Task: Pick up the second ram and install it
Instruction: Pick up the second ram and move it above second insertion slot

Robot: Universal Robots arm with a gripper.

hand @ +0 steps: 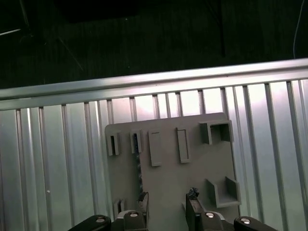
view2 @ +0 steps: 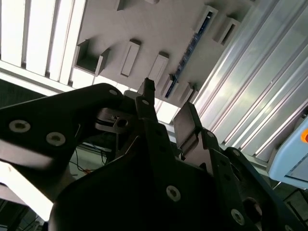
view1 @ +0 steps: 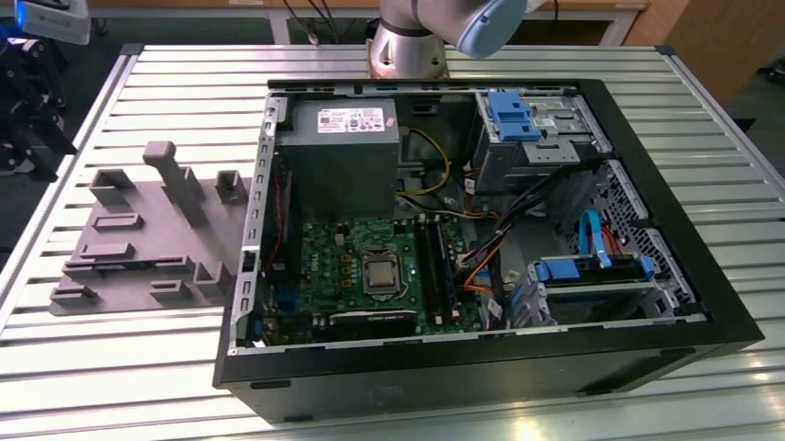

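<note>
At the exterior view's left, a grey fixture plate [view1: 135,239] lies on the slatted metal table [view1: 516,64]. Its raised blocks and pockets seem made to present loose parts at fixed, known spots for a grasp. In the first wrist view the second ram [hand: 139,166] stands on its thin edge in that plate, a dark bluish strip running between two small notched posts. Held upright like this, its long flat faces are likely left free for fingers to close on. The second wrist view shows it as a slim dark line between the posts. To the right of the plate sits the open computer case [view1: 491,372], laid on its side so the green motherboard [view1: 356,248] faces up. The long black memory slots [view1: 432,262] beside the processor socket can therefore be reached from above. Whether a stick already sits in one of them cannot be told from here. Behind the far wall of the case, the arm [view1: 424,41] rises from its base and leaves the picture. In the first wrist view the gripper [hand: 168,198] points down over the plate with its two dark fingers spread apart, pinching nothing. It hangs clear of the plate, and the ram lines up with one finger, not with the gap, so the stick does not appear to be straddled.
</note>
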